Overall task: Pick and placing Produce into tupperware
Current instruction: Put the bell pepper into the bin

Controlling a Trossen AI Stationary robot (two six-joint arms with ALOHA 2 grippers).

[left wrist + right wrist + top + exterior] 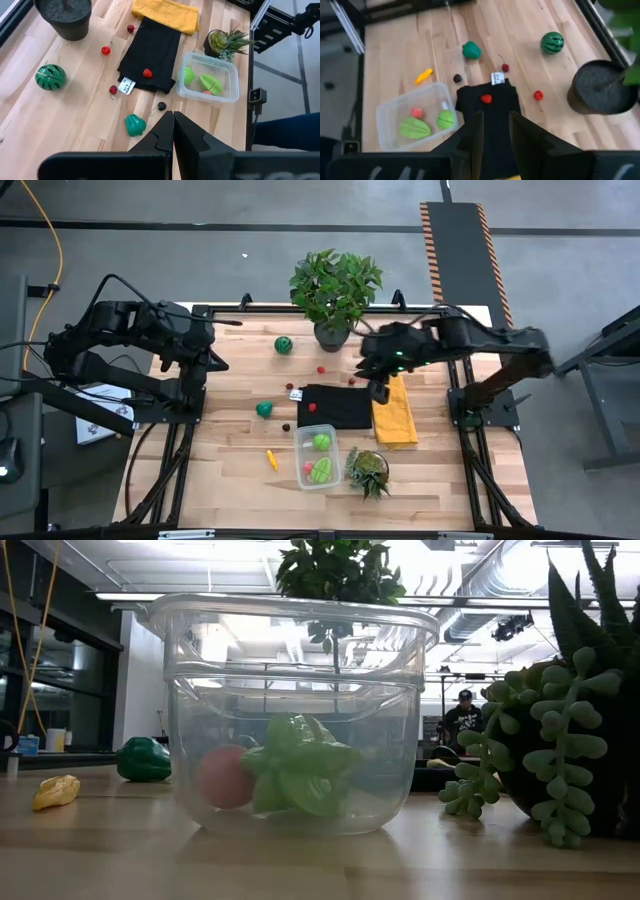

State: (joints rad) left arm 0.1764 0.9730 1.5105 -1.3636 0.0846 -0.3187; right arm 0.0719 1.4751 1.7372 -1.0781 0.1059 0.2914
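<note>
Tupperware [318, 457] on wooden table [230, 470]

High view straight down over the whole tabletop [240, 480], low view level at the surface, pressed close to the tupperware [295, 710] (room behind), both wrist views angled down, sharing that tupperware and the black cloth [152, 55].

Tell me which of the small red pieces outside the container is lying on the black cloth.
The red piece near the black cloth's tagged edge; it alone rests on fabric. The other loose red pieces lie on bare wood.
</note>
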